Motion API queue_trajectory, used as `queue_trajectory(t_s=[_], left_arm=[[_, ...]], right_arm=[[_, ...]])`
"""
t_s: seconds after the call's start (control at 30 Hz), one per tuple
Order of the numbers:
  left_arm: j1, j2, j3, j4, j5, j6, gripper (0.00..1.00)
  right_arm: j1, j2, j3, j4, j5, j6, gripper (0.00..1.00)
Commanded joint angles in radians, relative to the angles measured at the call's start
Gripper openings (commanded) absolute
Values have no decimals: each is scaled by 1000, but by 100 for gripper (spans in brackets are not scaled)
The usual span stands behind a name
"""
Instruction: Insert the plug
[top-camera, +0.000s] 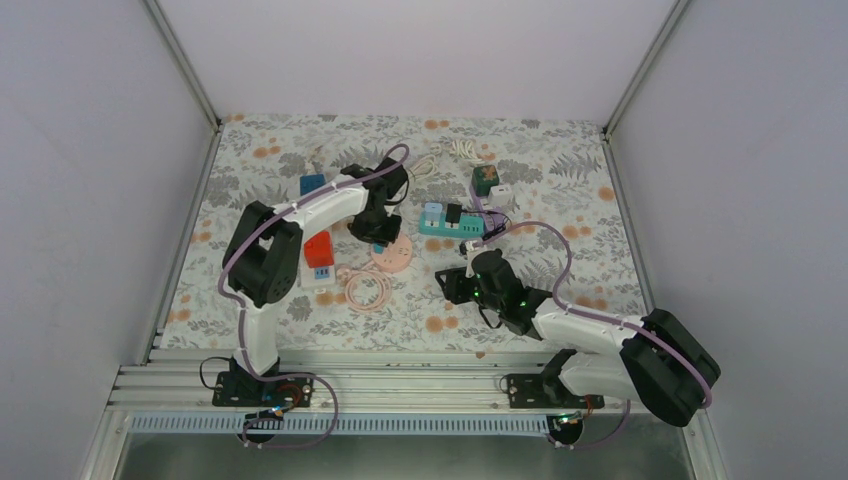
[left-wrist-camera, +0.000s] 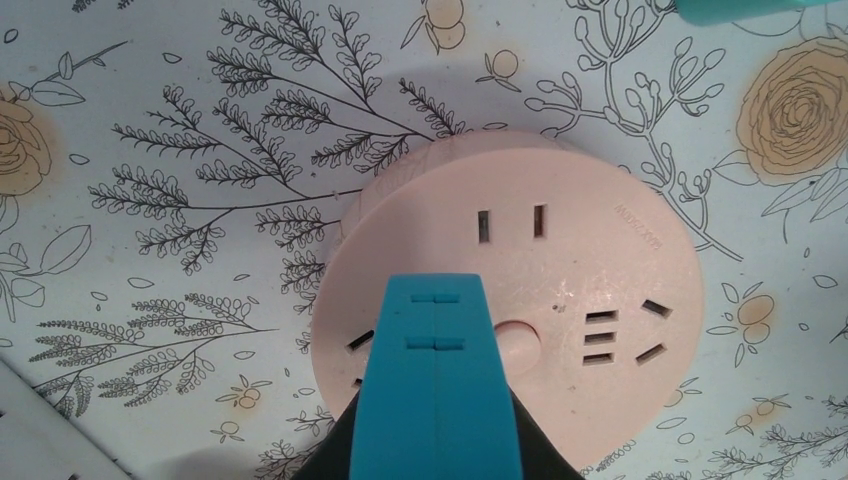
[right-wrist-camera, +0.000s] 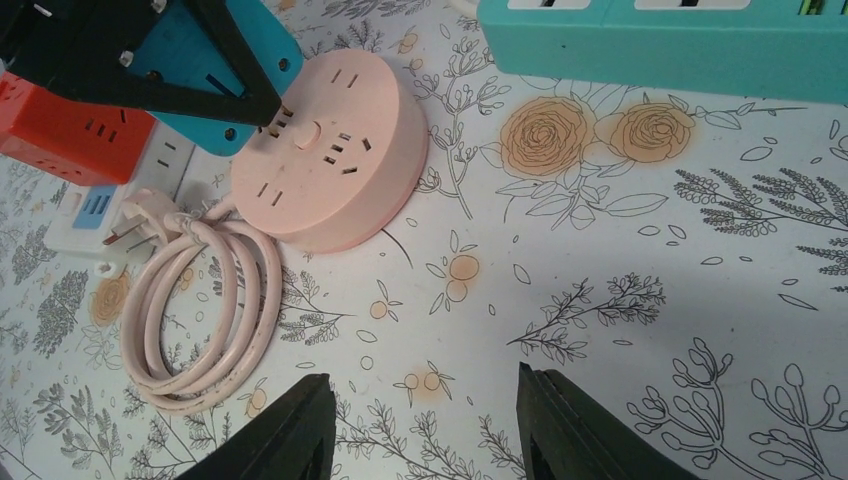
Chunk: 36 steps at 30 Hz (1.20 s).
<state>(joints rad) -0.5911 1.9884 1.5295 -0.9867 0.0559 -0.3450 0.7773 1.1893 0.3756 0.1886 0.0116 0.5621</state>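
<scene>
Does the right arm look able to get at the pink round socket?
Likely its near side only: bare cloth separates the right gripper from the pink socket, but the left gripper, holding the blue plug, is over its top.

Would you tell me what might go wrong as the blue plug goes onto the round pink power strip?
The blue plug hides the slots of the round pink power strip beneath it in the left wrist view, so its pins may miss them. The strip lies unheld, the right pincer open and apart, so an off-centre push might slide it.
</scene>
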Motion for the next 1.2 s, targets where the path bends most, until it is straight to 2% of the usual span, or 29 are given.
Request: queue_trajectory(t_s=[0.0,0.37,0.6,0.77,0.93,1.03,1.1,1.17], left_arm=[[5,120,-15,-71,-55,18,2],[23,180,-77,-18,-23,34,2],[19,160,-159,54,-79,-20,2],[-4,149,-146,41,-134,-49,2],[-6,135,-75,-2,-120,-45,3],[-6,93,-15,-32,-105,-44,17],[-6,48,38,-44,-93,-39,40],[-6,7,82,-55,-93,-34,55]], right_arm=[[-1,-8,13,10,32,8,49],[-3,-11,12,1,53,6,50],[-3,-6,10,-1,68,10,51],[-4,4,11,2,70,13,51],[-4,6,10,2,73,17,52],[-4,-1,8,-1,79,21,53],[-4,-8,5,-2,81,23,53],[-4,-15,4,-2,81,24,53]])
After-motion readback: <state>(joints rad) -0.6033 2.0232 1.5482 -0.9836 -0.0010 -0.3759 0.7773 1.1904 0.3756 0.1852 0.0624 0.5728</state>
